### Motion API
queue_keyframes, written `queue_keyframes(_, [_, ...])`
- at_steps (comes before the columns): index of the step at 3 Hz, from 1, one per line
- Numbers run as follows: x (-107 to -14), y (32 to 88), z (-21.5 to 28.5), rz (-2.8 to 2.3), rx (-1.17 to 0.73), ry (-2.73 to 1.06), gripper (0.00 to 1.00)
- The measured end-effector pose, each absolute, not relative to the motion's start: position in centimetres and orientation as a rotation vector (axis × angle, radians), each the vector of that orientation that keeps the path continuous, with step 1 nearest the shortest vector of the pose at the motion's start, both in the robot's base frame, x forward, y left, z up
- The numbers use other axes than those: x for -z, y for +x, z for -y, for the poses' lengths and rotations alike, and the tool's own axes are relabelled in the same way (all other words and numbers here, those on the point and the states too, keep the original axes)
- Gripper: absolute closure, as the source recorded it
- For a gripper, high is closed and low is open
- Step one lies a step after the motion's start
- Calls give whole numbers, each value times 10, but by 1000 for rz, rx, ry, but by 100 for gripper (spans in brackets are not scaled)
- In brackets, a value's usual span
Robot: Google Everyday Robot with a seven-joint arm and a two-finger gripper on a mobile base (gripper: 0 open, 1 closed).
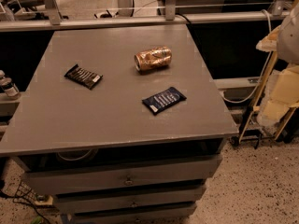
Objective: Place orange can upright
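The orange can [153, 59] lies on its side on the grey cabinet top [70, 120], right of centre towards the back, with its silver end facing left. It is shiny orange-gold with pale mottling. My open gripper shows partly in the camera view. Its pale parts [285, 78] show at the right edge, beyond the cabinet and well apart from the can.
A dark striped snack wrapper [83, 76] lies flat left of the can. A dark blue wrapper [163, 100] lies in front of it. The cabinet has drawers [126, 178] below. A small bottle [7, 85] stands at the left edge. A rail [140, 20] runs behind.
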State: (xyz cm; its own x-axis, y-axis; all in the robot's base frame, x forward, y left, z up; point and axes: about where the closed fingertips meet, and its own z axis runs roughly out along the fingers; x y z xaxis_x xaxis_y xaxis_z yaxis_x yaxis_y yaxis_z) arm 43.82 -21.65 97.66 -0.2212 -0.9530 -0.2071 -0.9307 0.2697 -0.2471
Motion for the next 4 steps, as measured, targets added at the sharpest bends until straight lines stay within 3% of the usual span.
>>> queue_keyframes(2, [-963,469,183,-2153,36,-1853,0])
queue_keyframes(4, [-953,561,80,-1863,-54,-2029,0])
